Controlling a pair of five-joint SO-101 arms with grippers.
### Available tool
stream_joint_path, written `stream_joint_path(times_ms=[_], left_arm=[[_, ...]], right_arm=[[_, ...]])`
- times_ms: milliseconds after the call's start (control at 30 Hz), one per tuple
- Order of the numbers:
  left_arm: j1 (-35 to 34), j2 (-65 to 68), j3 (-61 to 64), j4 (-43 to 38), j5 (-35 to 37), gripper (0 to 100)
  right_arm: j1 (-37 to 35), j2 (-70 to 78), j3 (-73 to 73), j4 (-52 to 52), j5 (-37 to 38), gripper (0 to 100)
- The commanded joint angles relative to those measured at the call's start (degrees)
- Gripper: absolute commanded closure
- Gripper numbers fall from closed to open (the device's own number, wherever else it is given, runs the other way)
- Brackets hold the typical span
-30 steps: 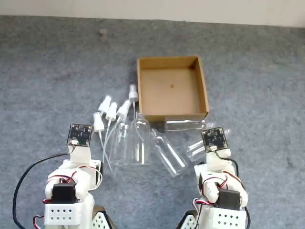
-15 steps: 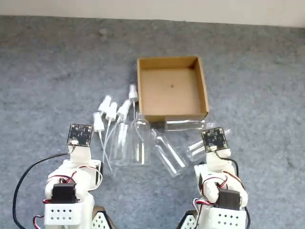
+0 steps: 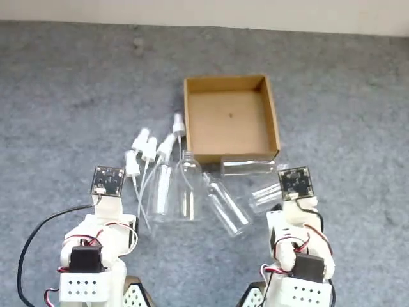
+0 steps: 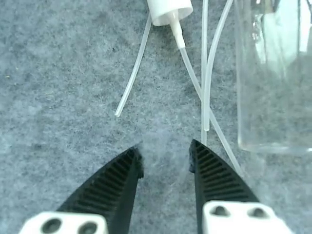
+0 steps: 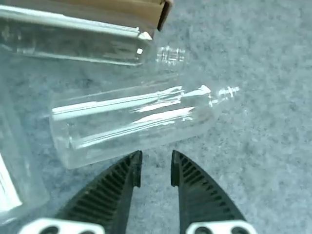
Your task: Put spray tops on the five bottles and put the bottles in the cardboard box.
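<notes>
Black ribbed jaws, left gripper (image 4: 165,148): parted, empty, low over grey carpet (image 3: 64,96), just short of the dip tubes (image 4: 204,73) of the loose spray tops (image 3: 148,148). Right gripper (image 5: 156,155): narrowly parted, empty, just short of an uncapped clear bottle (image 5: 131,119) lying on its side. The other bottles (image 3: 187,185) are grouped beside it, before the empty cardboard box (image 3: 273,121), likely staged for capping first.

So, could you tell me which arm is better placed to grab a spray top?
Probably left: the left pincer, open, sits near a spray top; the right pincer faces a capless bottle.
</notes>
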Motion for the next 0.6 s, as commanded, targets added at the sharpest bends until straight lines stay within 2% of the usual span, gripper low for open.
stream_joint_path(times_ms=[0,100,200,433,567], left_arm=[[1.19,-0.57,1.19,0.35,0.53,88],[1.19,-0.57,1.19,0.35,0.53,88],[1.19,-0.57,1.19,0.35,0.53,88],[1.19,-0.57,1.19,0.35,0.53,88],[1.19,-0.57,1.19,0.35,0.53,88]], right_arm=[[0.84,-0.48,-10.86,-0.04,-5.27,92.1],[0.75,3.03,-18.95,0.04,-8.7,92.0],[-0.57,14.2,-25.63,0.04,-13.36,90.9],[-9.8,51.03,-42.68,4.44,-25.93,70.7],[-12.0,67.12,-48.66,4.97,-28.92,69.2]])
